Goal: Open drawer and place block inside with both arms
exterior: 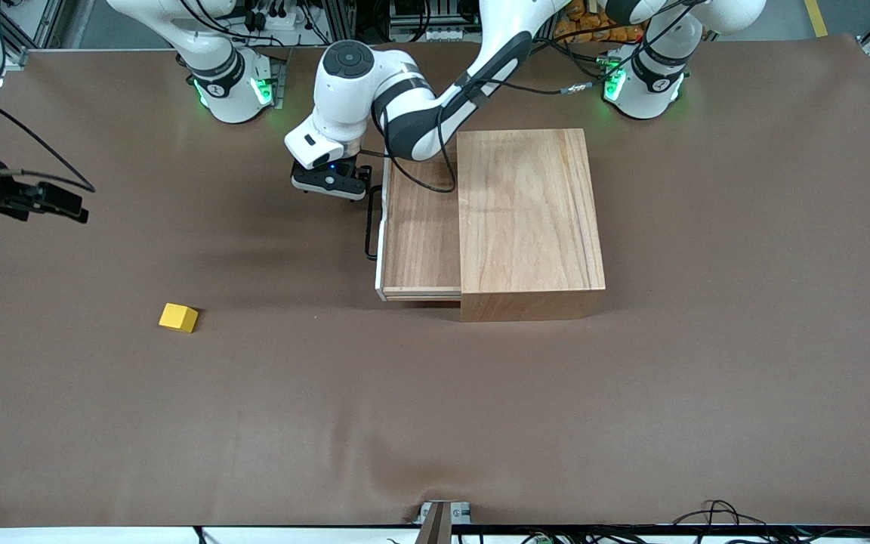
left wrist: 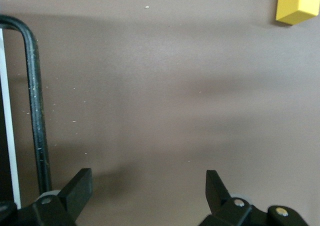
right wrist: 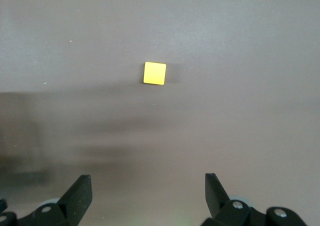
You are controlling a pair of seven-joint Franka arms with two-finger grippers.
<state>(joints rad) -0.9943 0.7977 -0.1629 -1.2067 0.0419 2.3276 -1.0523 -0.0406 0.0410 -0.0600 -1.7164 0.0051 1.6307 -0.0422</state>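
Drawer (exterior: 420,227) is pulled partway out of the wooden box (exterior: 529,215), sticking out toward the right arm's end of the table. Tray looks bare inside. Its black handle (exterior: 369,223) sits on the white-edged front panel, apart from any gripper.

Left gripper (exterior: 329,181) hangs over the brown table cover (exterior: 435,408), just beside the drawer front, at abt 10 o'clock from the handle's middle in the front view. Fingers (left wrist: 77,188) spread wide, holding nothing; in the left wrist view the handle bar (left wrist: 35,96) runs close by one finger w/o being between the two.

Block (exterior: 179,317) rests on the table, well apart from the drawer, at abt 8 o'clock from it and nearer the front camera. Also seen in the left wrist view (left wrist: 298,6).

Right gripper (exterior: 46,200) is up in the air near the right arm's end of the table, at abt 10 o'clock from the block. Its fingers (right wrist: 77,193) are wide apart, empty; block (right wrist: 154,73) shows below it on the cover.
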